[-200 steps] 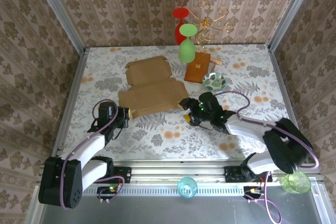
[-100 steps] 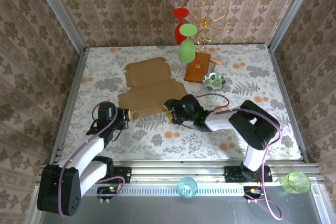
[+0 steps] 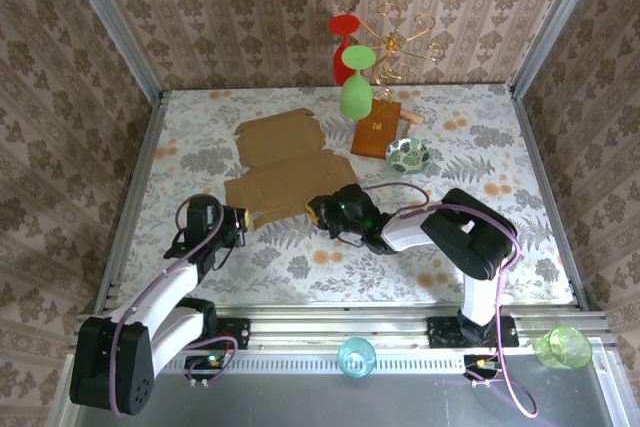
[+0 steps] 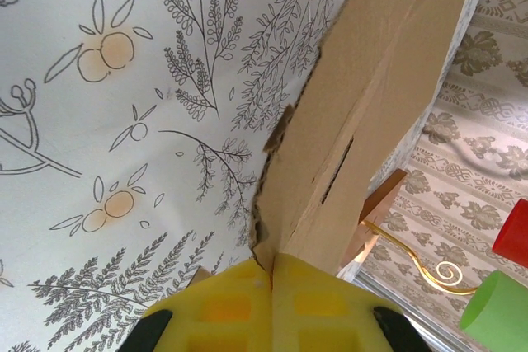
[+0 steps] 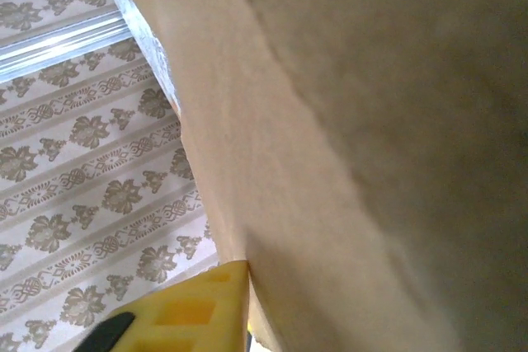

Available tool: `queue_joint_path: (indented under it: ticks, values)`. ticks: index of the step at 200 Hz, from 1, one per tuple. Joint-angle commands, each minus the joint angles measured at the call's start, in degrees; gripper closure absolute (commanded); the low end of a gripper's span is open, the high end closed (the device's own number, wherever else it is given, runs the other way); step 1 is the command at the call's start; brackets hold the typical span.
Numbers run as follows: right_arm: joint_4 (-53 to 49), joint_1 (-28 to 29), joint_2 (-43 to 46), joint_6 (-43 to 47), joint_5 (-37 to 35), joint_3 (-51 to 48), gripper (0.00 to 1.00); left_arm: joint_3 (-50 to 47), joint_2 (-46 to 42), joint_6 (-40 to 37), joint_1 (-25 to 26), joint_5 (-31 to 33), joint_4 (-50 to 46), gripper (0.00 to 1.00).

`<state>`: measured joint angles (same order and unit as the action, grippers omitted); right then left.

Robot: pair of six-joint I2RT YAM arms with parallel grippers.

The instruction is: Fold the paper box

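Observation:
The paper box (image 3: 285,159) lies unfolded and mostly flat on the patterned table, left of centre. My left gripper (image 3: 243,217) sits at its near left corner. In the left wrist view the left gripper's (image 4: 272,260) yellow fingers are shut on a torn cardboard corner (image 4: 363,121) that rises away from them. My right gripper (image 3: 315,211) is at the box's near right edge. The right wrist view has one yellow finger (image 5: 190,307) pressed flat against the brown panel (image 5: 371,146). That panel hides the other finger.
An orange-brown board (image 3: 375,129) and a patterned bowl (image 3: 409,155) lie just right of the box. A green glass (image 3: 355,95), a red glass (image 3: 345,42) and a gold wire stand (image 3: 405,35) are at the back. Cups (image 3: 356,355) sit on the front rail.
My right gripper has slid left along the table to the box's near right edge and closed onto it. The box nudged slightly left. The left arm has stayed put.

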<state>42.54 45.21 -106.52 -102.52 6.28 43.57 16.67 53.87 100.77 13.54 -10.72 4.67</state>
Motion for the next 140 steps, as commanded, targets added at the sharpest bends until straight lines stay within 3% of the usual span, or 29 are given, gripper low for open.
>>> queue_joint_path:
  ticks: [1,21,45,63,108,140]
  values:
    - [1.37,0.06,-0.72,-0.10,-3.55,1.53,0.90,0.60,-1.22,0.47,0.52,-0.72,-3.29,1.00]
    - [-1.34,-0.46,0.87,2.00,-3.16,2.97,1.00,2.57,-3.26,-1.46,0.48,-0.34,-8.09,1.00]
    - [-9.84,-0.89,6.11,6.60,-3.84,5.41,1.00,8.72,-6.26,-8.30,-1.55,0.46,-19.27,0.69]
    - [-15.30,-1.44,9.63,9.43,-3.69,8.02,1.00,14.84,-6.53,-15.83,-4.84,-0.30,-27.38,0.59]
    - [-28.55,-1.67,16.55,15.32,-3.95,15.91,1.00,28.01,-4.47,-31.69,-13.67,-0.18,-40.72,0.52]
    - [-35.53,-0.71,20.85,16.14,-7.13,21.19,1.00,32.05,0.18,-37.16,-17.38,-1.75,-38.32,0.52]
